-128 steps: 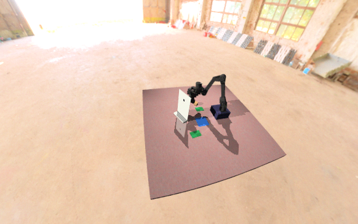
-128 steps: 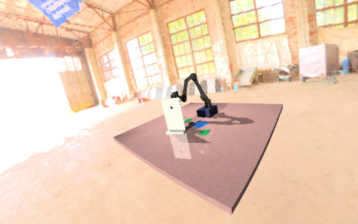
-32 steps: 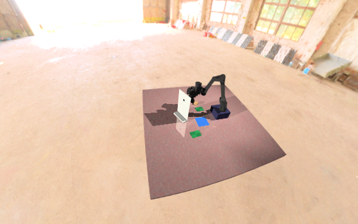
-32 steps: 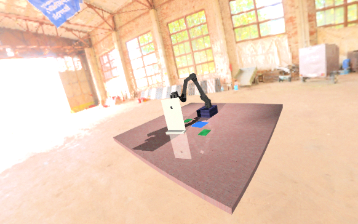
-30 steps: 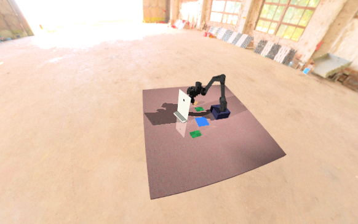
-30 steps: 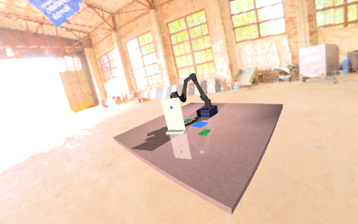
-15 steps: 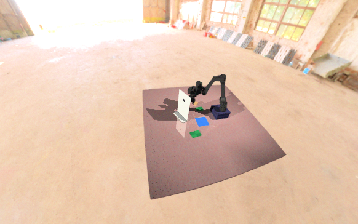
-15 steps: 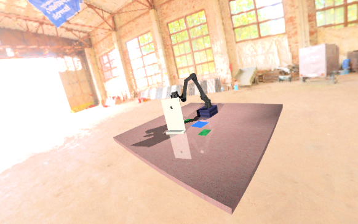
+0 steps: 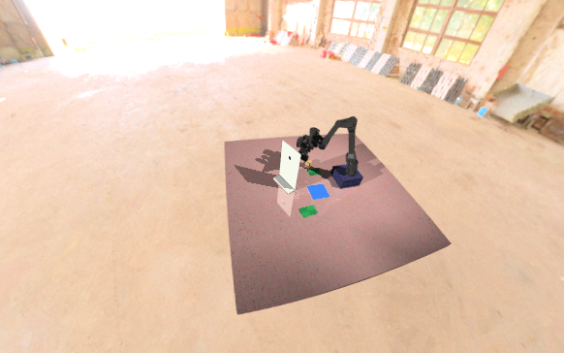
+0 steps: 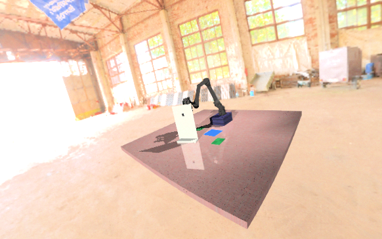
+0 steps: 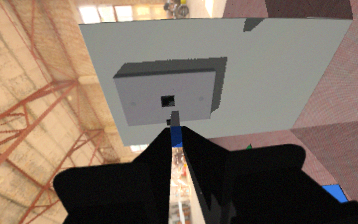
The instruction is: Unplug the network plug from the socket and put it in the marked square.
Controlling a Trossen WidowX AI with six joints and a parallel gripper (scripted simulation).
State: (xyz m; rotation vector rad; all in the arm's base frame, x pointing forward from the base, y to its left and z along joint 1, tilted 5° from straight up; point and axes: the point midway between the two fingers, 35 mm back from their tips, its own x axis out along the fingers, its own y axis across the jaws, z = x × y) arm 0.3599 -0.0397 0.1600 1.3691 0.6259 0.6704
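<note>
Blue plug held by gripper, just outside socket.

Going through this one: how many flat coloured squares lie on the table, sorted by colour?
Green squares: 2, one in front of the blue one and one near the gripper, partly hidden
Blue squares: 1
Total: 3
</note>
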